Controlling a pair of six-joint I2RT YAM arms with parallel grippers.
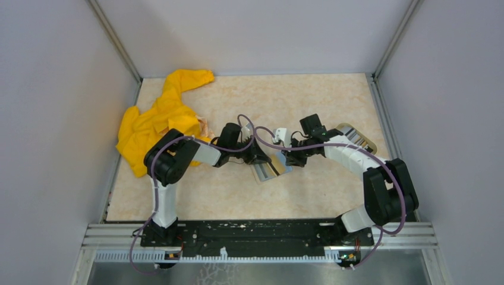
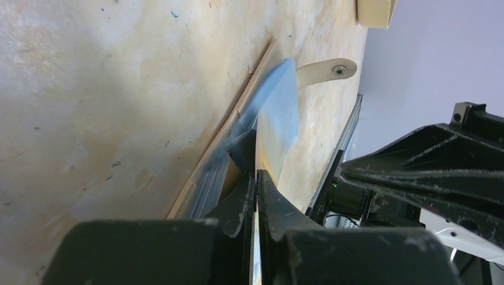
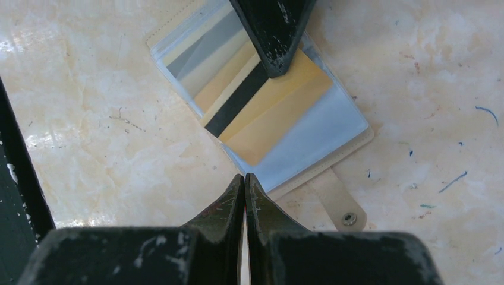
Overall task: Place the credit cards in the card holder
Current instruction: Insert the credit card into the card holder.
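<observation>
The card holder [image 1: 270, 171] lies open on the table between both grippers; in the right wrist view its clear pockets [image 3: 324, 133] and snap tab show. My left gripper [image 2: 257, 175] is shut on a shiny credit card [image 2: 276, 119] with a dark stripe. The card [image 3: 267, 113] lies slanted over the holder's pockets, and the left fingers [image 3: 273, 29] pinch its far end. My right gripper [image 3: 245, 177] is shut with nothing visible between its jaws, its tips at the holder's near edge. In the top view the left gripper [image 1: 257, 155] and the right gripper [image 1: 286, 157] are close together.
An oval cream-rimmed dish [image 1: 356, 138] with striped cards stands right of the right gripper, partly hidden by that arm. A yellow cloth [image 1: 157, 119] lies at the back left. Grey walls enclose the table on three sides.
</observation>
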